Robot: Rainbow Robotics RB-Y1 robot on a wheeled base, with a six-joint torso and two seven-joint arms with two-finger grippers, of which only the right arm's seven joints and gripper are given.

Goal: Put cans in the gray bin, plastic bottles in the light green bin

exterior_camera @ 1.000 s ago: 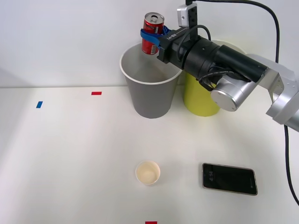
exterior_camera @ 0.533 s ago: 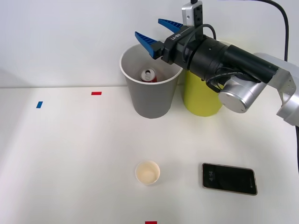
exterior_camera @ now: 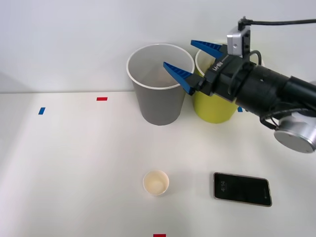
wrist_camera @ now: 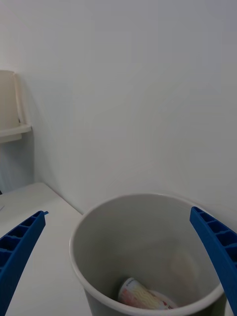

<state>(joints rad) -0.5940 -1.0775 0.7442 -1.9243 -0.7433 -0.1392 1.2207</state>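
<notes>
I see the small red soda can (wrist_camera: 143,297) lying inside the tall tapered gray plastic bin (exterior_camera: 159,106); my right gripper (exterior_camera: 189,60) hangs released, fingers spread, beside its rim.

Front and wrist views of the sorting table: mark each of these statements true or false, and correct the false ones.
1. The right gripper is open and holds nothing. True.
2. The red can lies inside the gray bin. True.
3. The phone lies inside the light green bin. False: it lies flat on the table.
4. The paper cup has tipped over. False: it stands upright on the table.
5. The gray bin stands to the robot's right of the light green bin. False: it stands to its left.
</notes>
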